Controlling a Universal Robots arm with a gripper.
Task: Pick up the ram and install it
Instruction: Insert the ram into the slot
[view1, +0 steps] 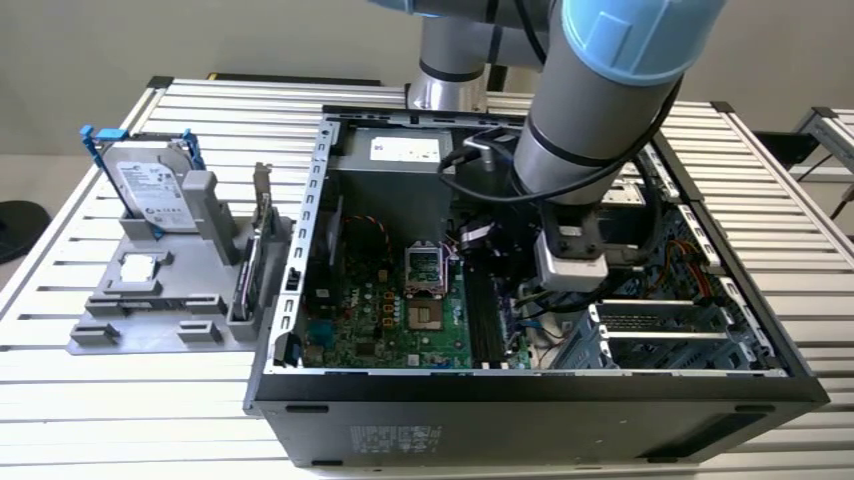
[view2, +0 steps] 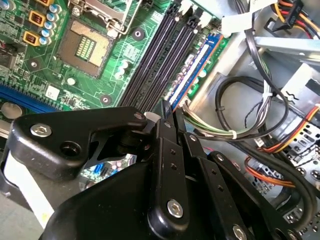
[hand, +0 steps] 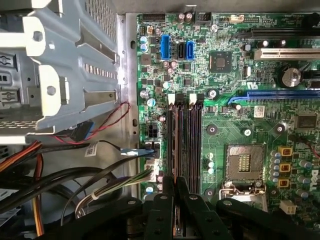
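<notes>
While my black metal jaws are pressed close together, their thin tips sit at one end of the ram (view2: 193, 74), a long flat stick with a blue face. It stands on edge beside long black slots (view2: 152, 62) on the green board (view2: 95, 86) inside the open computer case (view1: 534, 405).

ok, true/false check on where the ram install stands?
1. The gripper is inside the case, at the slots. True.
2. The ram lies in the fixture. False: it is at the slot nearest the cables, with the gripper shut on its end.
3. The hard drive stands in the fixture, outside the case. True.
4. A cooler covers the CPU socket. False: the CPU socket is bare.
</notes>
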